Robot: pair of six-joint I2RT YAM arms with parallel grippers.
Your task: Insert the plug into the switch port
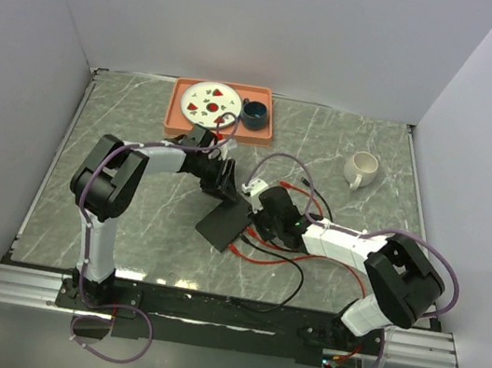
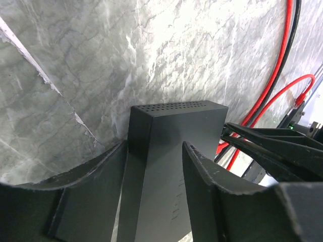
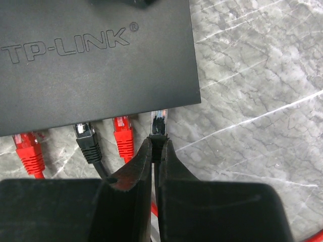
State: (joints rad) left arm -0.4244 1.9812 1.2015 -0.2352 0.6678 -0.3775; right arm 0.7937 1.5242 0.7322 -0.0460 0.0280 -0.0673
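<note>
At switch [image 3: 96, 55] edge | right claw [image 3: 156, 147] clamps plug [image 3: 159, 123], ports hidden | left claw [image 2: 155, 147] straddles switch, contact unclear

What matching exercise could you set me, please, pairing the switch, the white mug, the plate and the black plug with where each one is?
Things:
1 switch
2 white mug
3 plate
4 black plug

Places:
A on the orange tray
B in the shut right gripper, at the switch's port edge
C straddled by the left gripper
D alone on the table, right of the tray

Pairs: 1-C; 2-D; 3-A; 4-B
</note>
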